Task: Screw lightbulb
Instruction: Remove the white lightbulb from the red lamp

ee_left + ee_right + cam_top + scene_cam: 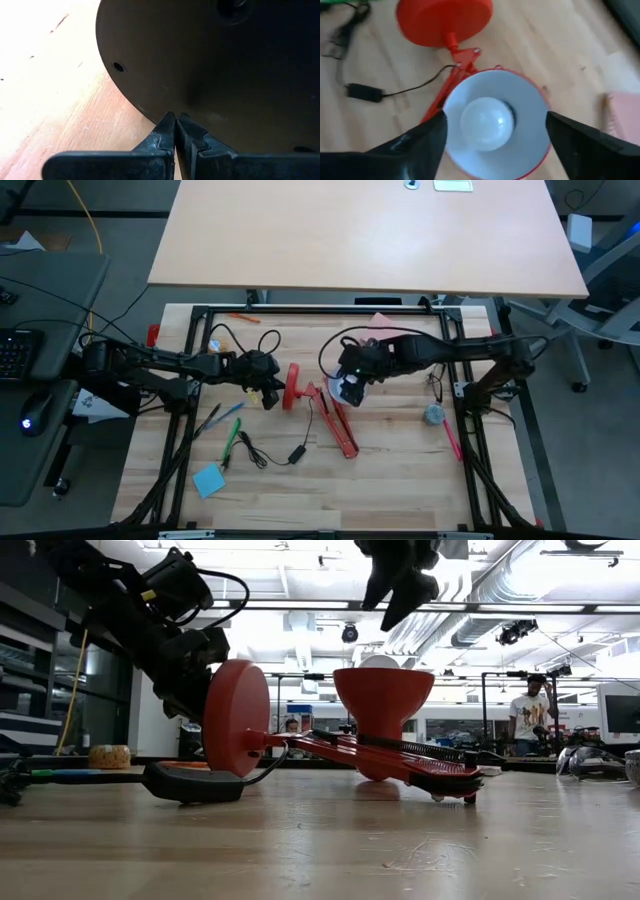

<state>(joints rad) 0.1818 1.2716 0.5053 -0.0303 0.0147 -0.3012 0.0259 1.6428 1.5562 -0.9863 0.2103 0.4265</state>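
lightbulb [486, 123] sits inside the red lamp's shade [530, 107], a white globe against the white inner wall, centred in the bowl with the rim all round it; the shade opens upward; the right gripper [495, 131] hangs directly above it with jaws spread wide, one dark finger to either side of the shade's rim, and the bulb lies between and below them, held by neither; the jaws grip nothing; in the low view that gripper [398, 585] is clear above the shade [383, 695]; the left gripper [176, 131] has its jaws pressed together, tips touching, with nothing between them; its tips sit right against the flat underside of the lamp's round base [210, 65], which stands on edge on the wooden table [400, 480]; the lamp's folded red arm [390, 755] lies along the table between base and shade.
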